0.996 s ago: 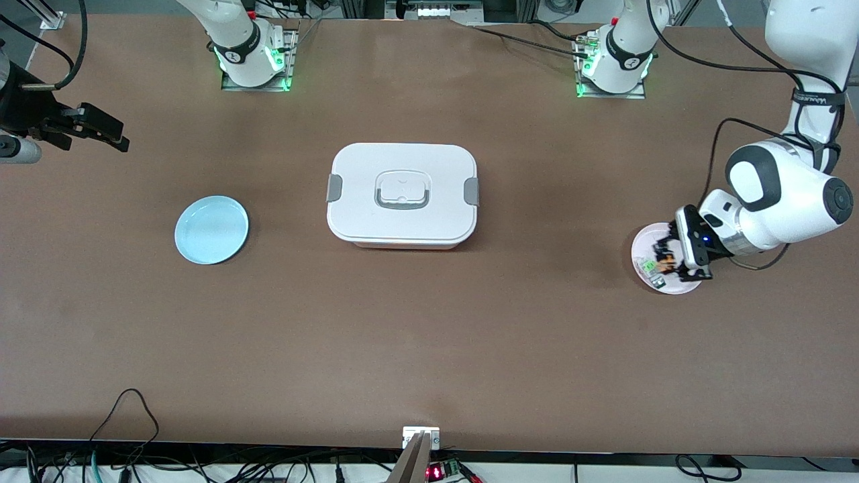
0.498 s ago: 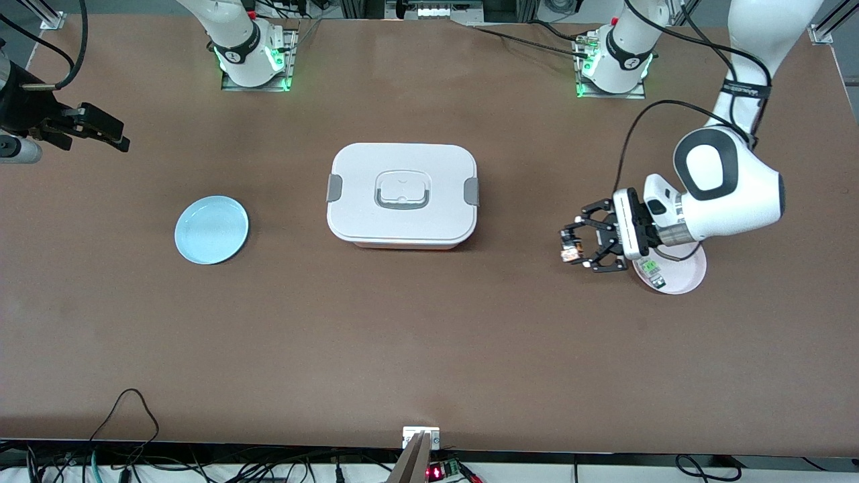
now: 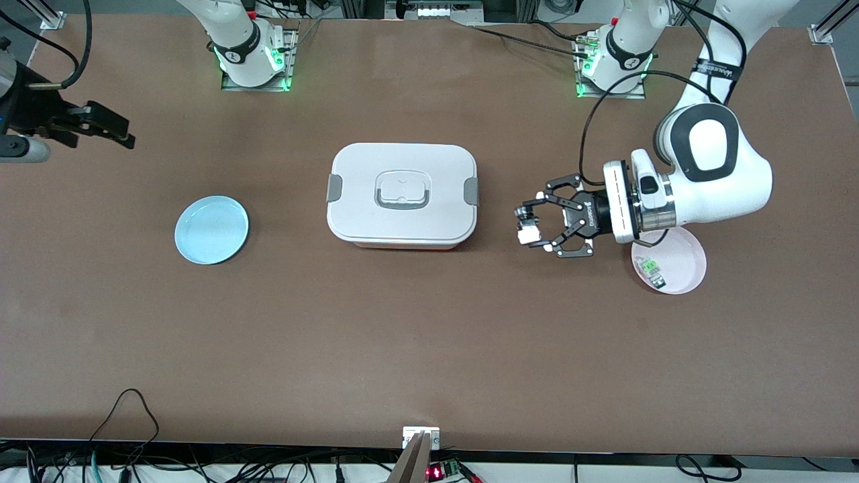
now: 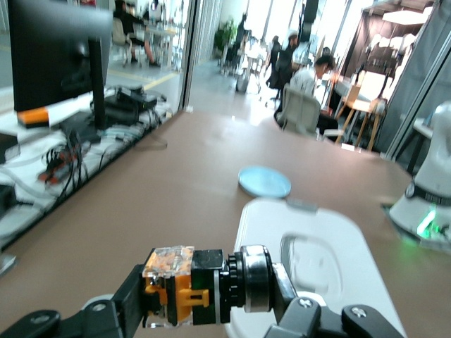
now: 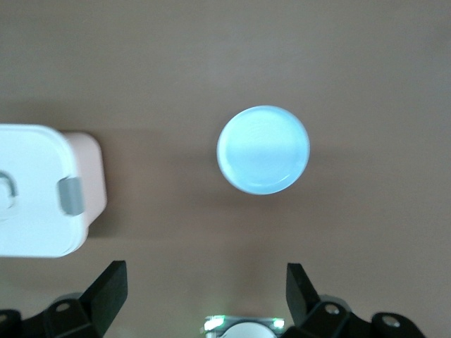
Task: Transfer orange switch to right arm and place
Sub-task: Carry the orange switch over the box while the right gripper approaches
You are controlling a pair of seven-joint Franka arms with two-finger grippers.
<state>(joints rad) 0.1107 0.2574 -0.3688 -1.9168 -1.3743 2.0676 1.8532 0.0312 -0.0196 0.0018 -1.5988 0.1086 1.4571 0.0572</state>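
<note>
My left gripper (image 3: 535, 230) is shut on the orange switch (image 3: 527, 227), a tiny black component with an orange clip and a clear cap. It holds the switch in the air over the bare table between the white lidded box (image 3: 402, 194) and the pink plate (image 3: 688, 272). In the left wrist view the switch (image 4: 184, 285) sits crosswise between the fingers of the left gripper (image 4: 208, 299). My right gripper (image 3: 114, 129) is open and empty, up in the air at the right arm's end of the table. In the right wrist view the right gripper (image 5: 208, 289) looks down on the blue plate (image 5: 263, 149).
The blue plate (image 3: 211, 229) lies beside the box toward the right arm's end. A small clear-and-green component (image 3: 651, 268) lies on the pink plate. Cables hang along the table's front edge.
My left gripper has lifted the orange switch off the pink plate and carried it toward the white box. The right arm has barely moved.
</note>
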